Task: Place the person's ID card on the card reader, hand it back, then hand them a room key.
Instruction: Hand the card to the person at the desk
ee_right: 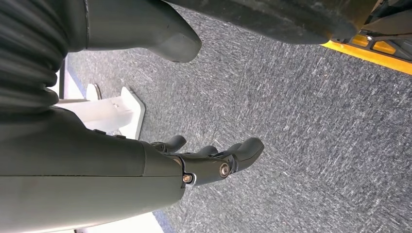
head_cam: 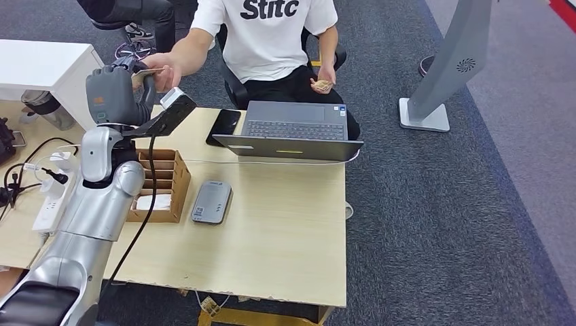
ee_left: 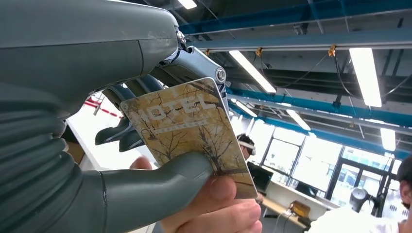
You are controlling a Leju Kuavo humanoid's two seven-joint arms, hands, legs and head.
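My left hand (head_cam: 117,92) is raised beyond the table's far left corner and pinches a room key card (ee_left: 187,127), brown with "HOTEL" printed on it, between thumb and fingers. A seated person's hand (head_cam: 163,68) meets it there, and that person's fingers (ee_left: 221,206) also grip the card's lower edge. The person's other hand holds another card (head_cam: 322,85) at their lap. The grey card reader (head_cam: 211,202) lies flat on the wooden table (head_cam: 285,231). My right hand (ee_right: 214,160) hangs over grey carpet with its fingers apart and nothing in it.
A wooden card box (head_cam: 165,183) stands left of the reader. An open laptop (head_cam: 293,130) and a black phone (head_cam: 225,125) sit at the table's far edge. A power strip with cables (head_cam: 51,197) lies far left. A grey stand (head_cam: 448,68) rises at the right.
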